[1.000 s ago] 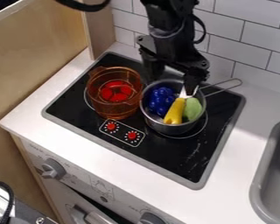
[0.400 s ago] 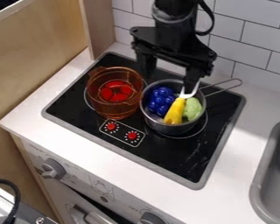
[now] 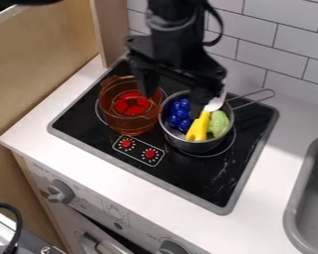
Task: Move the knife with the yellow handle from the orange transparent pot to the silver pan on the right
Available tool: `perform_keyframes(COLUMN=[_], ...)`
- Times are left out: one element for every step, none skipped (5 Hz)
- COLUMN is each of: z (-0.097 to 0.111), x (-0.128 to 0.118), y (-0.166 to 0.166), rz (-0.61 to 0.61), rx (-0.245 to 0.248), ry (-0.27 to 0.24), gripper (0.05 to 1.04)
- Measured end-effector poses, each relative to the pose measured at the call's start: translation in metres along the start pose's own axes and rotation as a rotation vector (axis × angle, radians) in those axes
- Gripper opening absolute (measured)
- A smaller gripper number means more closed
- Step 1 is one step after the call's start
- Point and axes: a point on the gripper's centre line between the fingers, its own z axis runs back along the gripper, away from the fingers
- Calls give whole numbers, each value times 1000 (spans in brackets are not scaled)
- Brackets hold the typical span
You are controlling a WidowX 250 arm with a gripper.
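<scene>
Over the metal pot (image 3: 191,146), with tool (image 3: 173,103) spread open and apparently empty, near yellow-and-white utensil (image 3: 199,127) lying inside beside green toy (image 3: 218,123); at risk of knocking amber pot (image 3: 125,124) through low sideways travel, or of flipping utensil out through a glancing push on white head (image 3: 215,103).

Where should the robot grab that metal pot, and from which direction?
I'd take the metal pot by its thin wire handle, coming down from above and closing across it. The handle sticks out past the rim, away from the orange see-through pot beside it. Since the metal pot holds things, it might tip if gripped too far out.
</scene>
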Motion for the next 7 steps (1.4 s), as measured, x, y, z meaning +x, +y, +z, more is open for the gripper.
perform_keyframes(z=[1, 3, 2, 5, 5, 0, -3], x=[-7, -8, -10, -6, -2, -1, -1], y=[11, 23, 35, 50, 66, 79, 85], rz=[-23, -53, -97, -140, -173, -198, -209], rx=[7, -4, -36, -71, -83, -79, -84], ry=[-3, 3, 14, -12, -15, -25, -28], gripper=[1001, 1001, 1001, 1001, 1001, 1001, 1001])
